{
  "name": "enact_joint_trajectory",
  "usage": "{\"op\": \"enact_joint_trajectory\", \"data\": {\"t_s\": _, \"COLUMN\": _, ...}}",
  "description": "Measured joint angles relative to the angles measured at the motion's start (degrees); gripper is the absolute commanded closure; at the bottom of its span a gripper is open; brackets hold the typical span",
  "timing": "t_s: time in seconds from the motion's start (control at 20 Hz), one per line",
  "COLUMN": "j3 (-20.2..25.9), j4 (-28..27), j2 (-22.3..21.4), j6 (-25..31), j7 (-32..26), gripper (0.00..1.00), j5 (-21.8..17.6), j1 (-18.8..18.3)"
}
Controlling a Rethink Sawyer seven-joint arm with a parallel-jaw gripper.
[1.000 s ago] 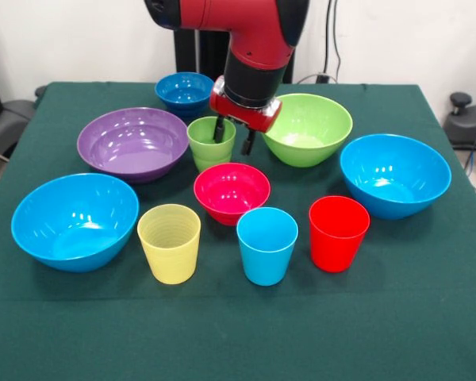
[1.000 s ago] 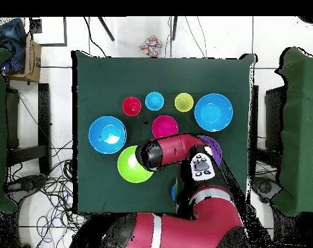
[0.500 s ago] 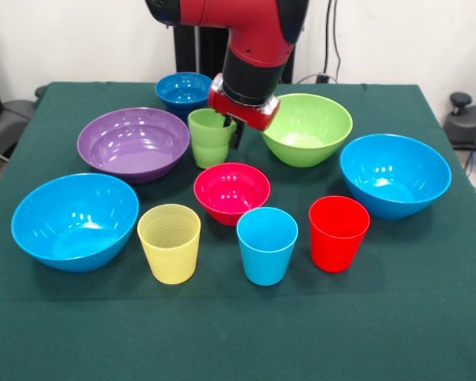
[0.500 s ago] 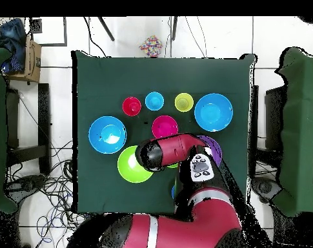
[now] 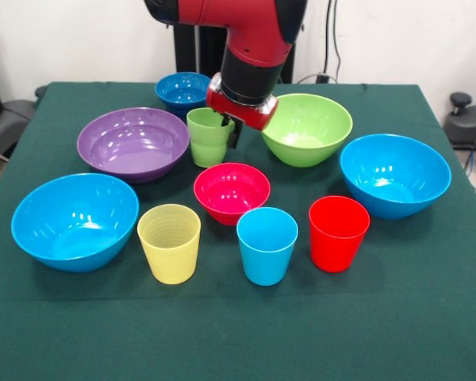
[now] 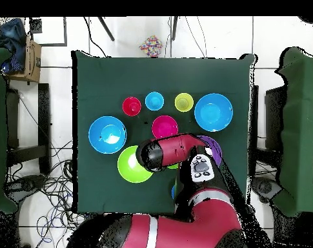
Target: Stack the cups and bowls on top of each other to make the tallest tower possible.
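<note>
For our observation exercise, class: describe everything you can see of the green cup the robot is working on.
The green cup is a smooth, glossy plastic tumbler, pale green, tapering toward its base. It sits upright, mouth up, and looks to be standing on the cloth, though that is hard to confirm. It lies between the purple bowl and lime-green bowl. The gripper is at its rim, one finger inside. The arm hides it from overhead.

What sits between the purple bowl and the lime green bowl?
In the front view, the green cup sits between the purple bowl and the lime green bowl, with the pincer at its rim.
</note>
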Motion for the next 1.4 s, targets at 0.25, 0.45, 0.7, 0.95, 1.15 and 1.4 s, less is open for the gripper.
{"op": "enact_joint_trajectory", "data": {"t_s": 0.25, "j3": -0.1, "j4": 0.0, "j2": 0.0, "j6": 0.0, "j7": 0.0, "gripper": 1.0, "j5": 0.0, "j1": 0.0}}
{"op": "enact_joint_trajectory", "data": {"t_s": 0.45, "j3": -0.1, "j4": 0.0, "j2": 0.0, "j6": 0.0, "j7": 0.0, "gripper": 1.0, "j5": 0.0, "j1": 0.0}}
{"op": "enact_joint_trajectory", "data": {"t_s": 0.7, "j3": -0.1, "j4": 0.0, "j2": 0.0, "j6": 0.0, "j7": 0.0, "gripper": 1.0, "j5": 0.0, "j1": 0.0}}
{"op": "enact_joint_trajectory", "data": {"t_s": 0.95, "j3": -0.1, "j4": 0.0, "j2": -1.0, "j6": 0.0, "j7": 0.0, "gripper": 1.0, "j5": 0.4, "j1": 0.0}}
{"op": "enact_joint_trajectory", "data": {"t_s": 1.15, "j3": -0.1, "j4": 0.0, "j2": -2.3, "j6": 0.0, "j7": 0.0, "gripper": 1.0, "j5": 1.2, "j1": 0.0}}
{"op": "enact_joint_trajectory", "data": {"t_s": 1.4, "j3": -0.1, "j4": 0.0, "j2": -4.8, "j6": 0.0, "j7": 0.0, "gripper": 1.0, "j5": 2.7, "j1": 0.0}}
